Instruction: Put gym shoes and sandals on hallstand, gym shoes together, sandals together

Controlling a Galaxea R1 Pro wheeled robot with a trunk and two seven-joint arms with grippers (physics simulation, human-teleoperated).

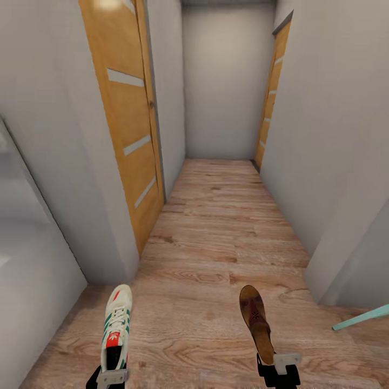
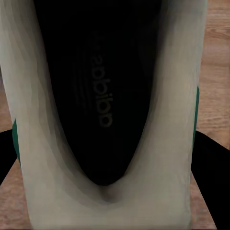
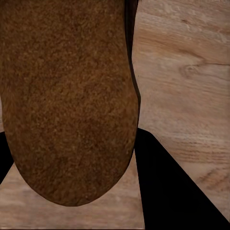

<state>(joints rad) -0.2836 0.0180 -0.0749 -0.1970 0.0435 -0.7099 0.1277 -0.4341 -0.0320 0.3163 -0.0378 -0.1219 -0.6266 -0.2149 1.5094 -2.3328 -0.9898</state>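
While both arms carry a load, the robot faces down a corridor: carry step, one shoe per arm, placing not yet begun.

Nearest, relative to the floor (image 1: 216,227): left gripper (image 1: 112,376) is clamped on the heel of a gym shoe (image 1: 117,327), toe pointing away down the corridor, the shoe apparently held clear of the planks. Left wrist view looks straight into the shoe's dark opening (image 2: 103,96), insole lettering legible, white collar round it, floor at the edges. Right gripper (image 1: 279,367) is closed on the heel end of a sandal (image 1: 256,320), also toe-forward above the floor. Right wrist view: brown heel (image 3: 67,105) close up, planks beyond.

Containers: the only hollow thing here is the shoe itself; its opening looks empty. Only part of the white rack shows, at the left edge of the head view.

Further along the floor: an orange door (image 1: 129,124) on the left wall, a second door (image 1: 270,102) on the right wall further down, grey end wall closing the corridor. A teal bar (image 1: 361,317) juts in low at right, just above the floor; cannot tell what it belongs to.

Judgement: task roughly at the first haul; the other shoe and sandal are unaccounted for. Next move calls for turning or driving the base until the rack comes fully into sight, keeping both grips firm, then setting each item on a shelf with room beside it for its mate.
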